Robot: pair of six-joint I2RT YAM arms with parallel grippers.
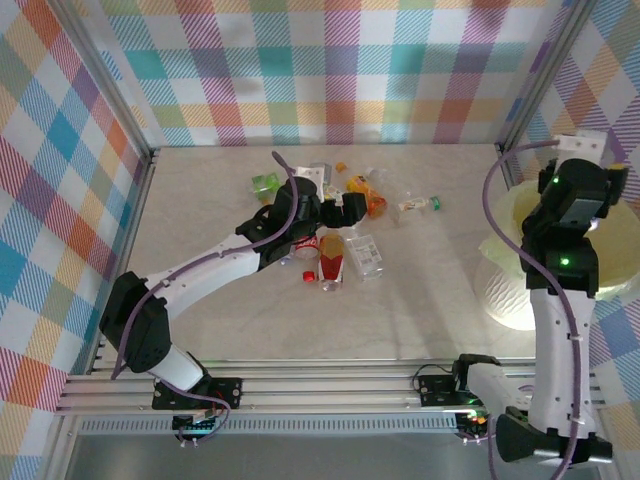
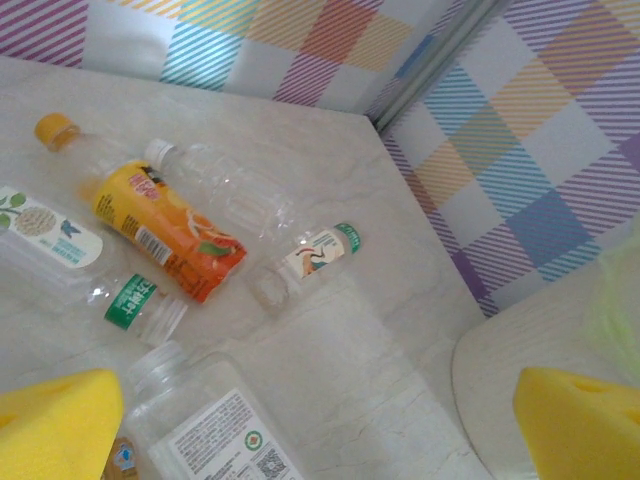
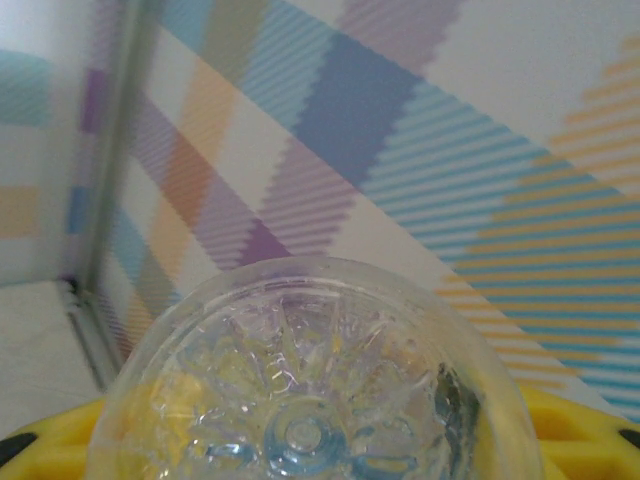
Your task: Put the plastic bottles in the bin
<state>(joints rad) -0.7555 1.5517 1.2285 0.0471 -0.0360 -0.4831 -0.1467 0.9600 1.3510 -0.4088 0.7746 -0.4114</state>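
Note:
Several plastic bottles lie in a loose pile mid-table: an orange-labelled one (image 1: 366, 192) (image 2: 166, 230), a small green-capped one (image 1: 420, 204) (image 2: 316, 250), a red-labelled one (image 1: 331, 263) and a clear square one (image 1: 367, 255) (image 2: 214, 432). My left gripper (image 1: 352, 208) (image 2: 320, 440) hangs open over the pile, its yellow pads (image 2: 58, 422) wide apart with a clear bottle partly between them. My right gripper (image 1: 584, 150) (image 3: 320, 445) is raised above the bin (image 1: 515, 275) at the right. It is shut on a clear bottle (image 3: 310, 390), whose ribbed base faces the camera.
Checked walls close in the table on three sides, with a metal corner post (image 1: 520, 100) just behind the bin. A green bottle (image 1: 265, 183) and a red-capped one (image 1: 308, 275) lie at the pile's edges. The bin's pale side (image 2: 530, 350) stands right of the left gripper.

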